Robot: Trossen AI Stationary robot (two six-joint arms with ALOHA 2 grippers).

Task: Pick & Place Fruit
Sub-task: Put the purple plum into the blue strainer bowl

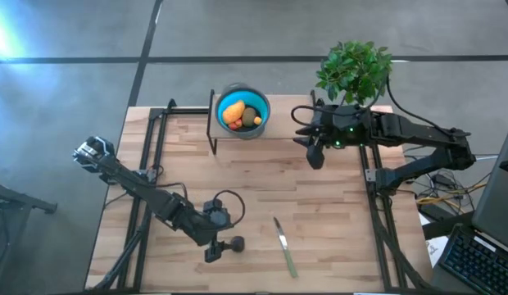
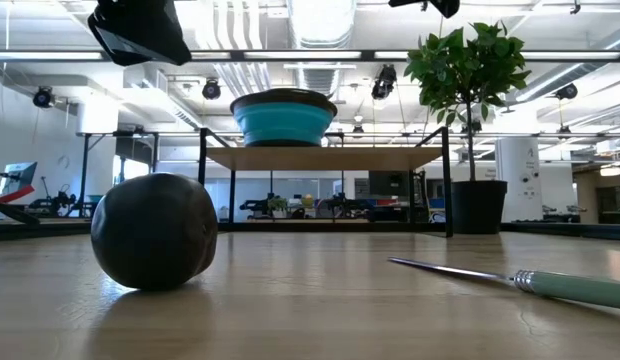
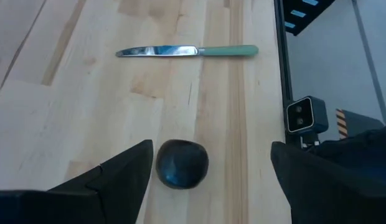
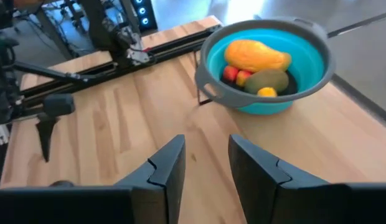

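Observation:
The black round fruit [image 3: 182, 163] lies on the wooden table near its front edge, also in the high view [image 1: 236, 243] and the low view [image 2: 153, 231]. My left gripper [image 3: 211, 177] is open and hangs above it, one finger on either side, touching nothing. The blue bowl [image 1: 256, 124] stands on a raised shelf at the table's far side. In it lie the elongated orange-yellow fruit [image 4: 255, 56], the olive-brown oval [image 4: 266, 79], the tiny red one [image 4: 230, 73] and the tiny orange one [image 4: 266, 93]. My right gripper [image 4: 205, 168] is mostly shut and empty, right of the bowl.
The green-handled knife [image 1: 285, 246] lies on the table right of the black fruit, but beyond it in the left wrist view [image 3: 187, 51]. A potted plant [image 1: 354, 70] stands at the far right behind my right arm. The bowl's shelf [image 2: 325, 157] has thin black legs.

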